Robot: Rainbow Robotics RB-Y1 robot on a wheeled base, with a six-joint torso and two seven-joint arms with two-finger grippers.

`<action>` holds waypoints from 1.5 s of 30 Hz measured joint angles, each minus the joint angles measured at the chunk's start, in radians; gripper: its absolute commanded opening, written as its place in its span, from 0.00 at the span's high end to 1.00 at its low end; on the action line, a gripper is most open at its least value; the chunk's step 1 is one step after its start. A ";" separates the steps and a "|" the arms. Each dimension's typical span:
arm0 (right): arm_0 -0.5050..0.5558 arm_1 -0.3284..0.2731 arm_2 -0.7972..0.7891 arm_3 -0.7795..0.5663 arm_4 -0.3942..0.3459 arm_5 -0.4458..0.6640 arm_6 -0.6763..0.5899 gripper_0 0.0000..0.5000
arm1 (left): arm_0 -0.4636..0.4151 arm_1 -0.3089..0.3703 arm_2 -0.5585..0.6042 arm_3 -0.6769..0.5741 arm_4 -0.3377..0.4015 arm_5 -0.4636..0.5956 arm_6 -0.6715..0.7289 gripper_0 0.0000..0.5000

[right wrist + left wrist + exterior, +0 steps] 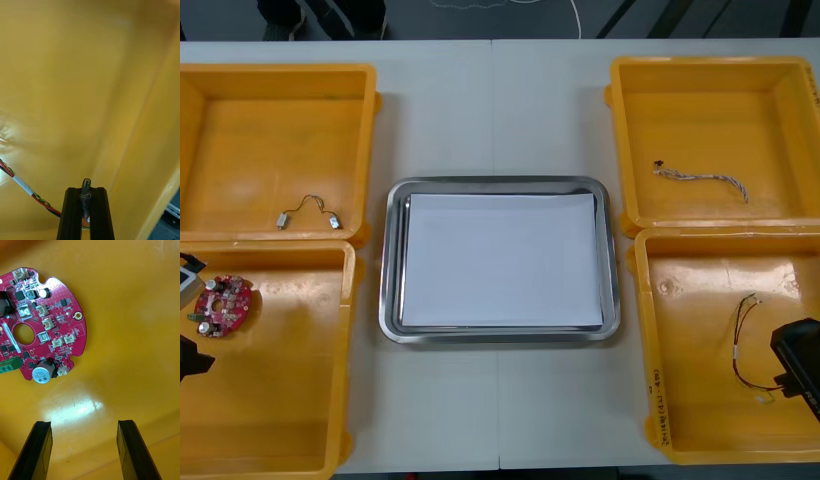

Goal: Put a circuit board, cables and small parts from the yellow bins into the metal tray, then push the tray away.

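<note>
The left gripper (84, 423) hangs inside the near left bin (280, 400), its black fingers standing wide apart over bare yellow floor; the round red circuit board (41, 322) lies flat just beyond the fingertips, not between them, and in the front view it is close to the bin's outer wall. Across the table (495, 110), the right gripper (86, 191) is low in the near right bin (690, 400), near its outer wall; its fingers are drawn close together and pinch a thin dark end piece, with the red and yellow cable (24, 185) running along the bin floor right up to them. The metal tray (392, 260) sits between the bins at the table's middle, white inside; the small metal parts (308, 212), joined by a thin wire, rest in the far left bin (270, 130); a twisted cable (700, 178) lies in the far right bin (710, 100).
</note>
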 measured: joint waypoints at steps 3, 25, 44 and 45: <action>0.042 -0.002 -0.017 -0.020 0.008 0.000 0.000 1.00 | -0.014 0.000 0.010 0.001 0.000 0.039 0.000 0.00; 0.080 -0.002 -0.036 0.082 0.126 -0.200 0.143 1.00 | -0.217 0.004 -0.062 0.272 -0.001 -0.017 0.000 0.00; 0.080 -0.002 -0.034 0.089 0.152 -0.229 0.144 0.00 | -0.221 0.004 -0.075 0.310 -0.004 -0.028 0.000 0.00; 0.080 -0.002 -0.034 0.089 0.152 -0.229 0.145 0.00 | -0.221 0.004 -0.075 0.311 -0.004 -0.028 0.000 0.00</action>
